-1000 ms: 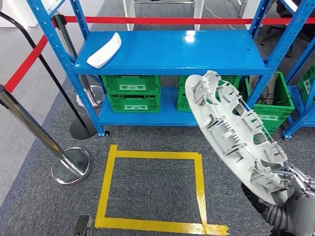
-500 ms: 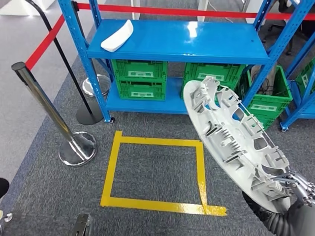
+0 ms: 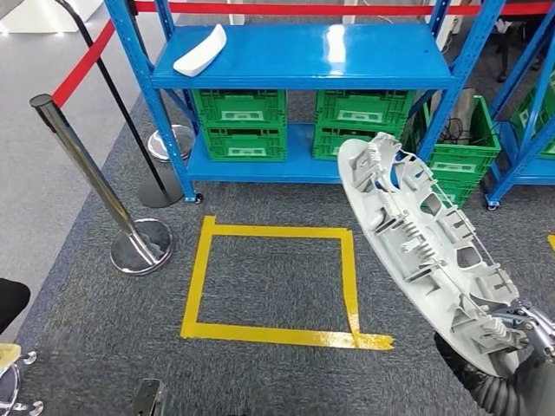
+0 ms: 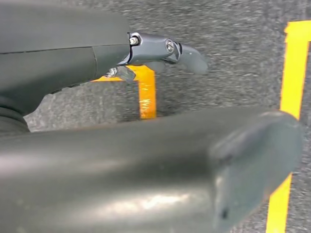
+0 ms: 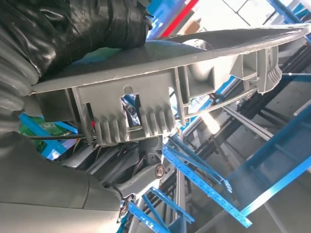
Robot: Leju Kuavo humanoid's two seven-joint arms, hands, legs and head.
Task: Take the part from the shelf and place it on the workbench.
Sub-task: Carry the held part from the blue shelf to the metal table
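A large grey ribbed plastic part (image 3: 425, 243) is held tilted on the right in the head view, in front of the blue shelf (image 3: 308, 56). My right hand (image 3: 532, 328) grips its lower edge. The right wrist view shows the same part (image 5: 165, 63) close up, with my right hand (image 5: 141, 177) clamped under its ribs. A second, white part (image 3: 201, 50) lies on the shelf's top board at the left. My left hand (image 4: 161, 48) hangs over the carpet, fingers stretched out and holding nothing.
Green crates (image 3: 241, 121) stand on the lower shelf board and more to the right (image 3: 468, 160). A yellow tape rectangle (image 3: 199, 269) marks the grey carpet. A chrome stanchion (image 3: 140, 247) with a red rope stands at left, and another blue rack (image 3: 524, 113) at right.
The whole picture has shifted: the camera has moved, so the shelf and the tape rectangle sit higher in the picture. The grey part stays in my right hand.
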